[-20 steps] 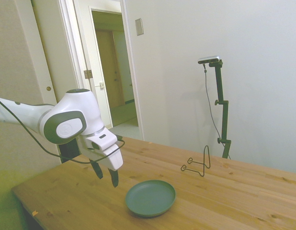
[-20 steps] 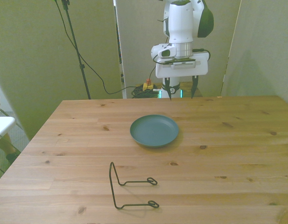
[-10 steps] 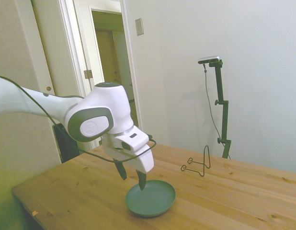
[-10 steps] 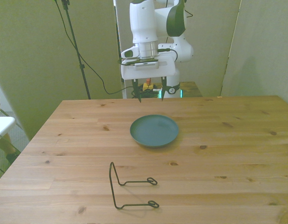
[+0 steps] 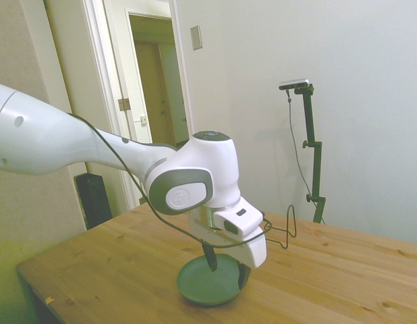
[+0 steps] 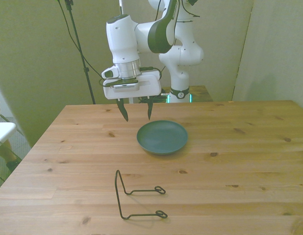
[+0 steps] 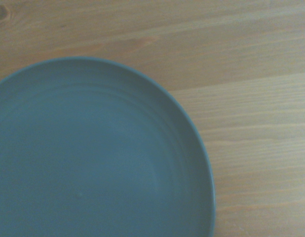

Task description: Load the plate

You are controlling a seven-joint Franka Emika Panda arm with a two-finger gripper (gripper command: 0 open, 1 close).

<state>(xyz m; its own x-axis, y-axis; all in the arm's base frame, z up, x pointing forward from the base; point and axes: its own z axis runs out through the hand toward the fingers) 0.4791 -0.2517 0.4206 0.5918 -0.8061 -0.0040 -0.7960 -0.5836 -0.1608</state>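
The grey-green plate lies flat and empty on the wooden table. In the side view the plate is partly covered by the gripper head. My gripper hangs open above the table, just beyond the plate's rim on the front view's left, with nothing between its fingers. From the side, the gripper hovers low over the plate. The wrist view is filled by the plate and bare wood.
A black wire stand sits near the table's front edge in the front view, well apart from the plate. That same stand shows behind the gripper in the side view. An open doorway lies beyond the table.
The arm has swung toward the front view's left and come down, from behind the plate to beside its left rim. The plate and stand have not moved.
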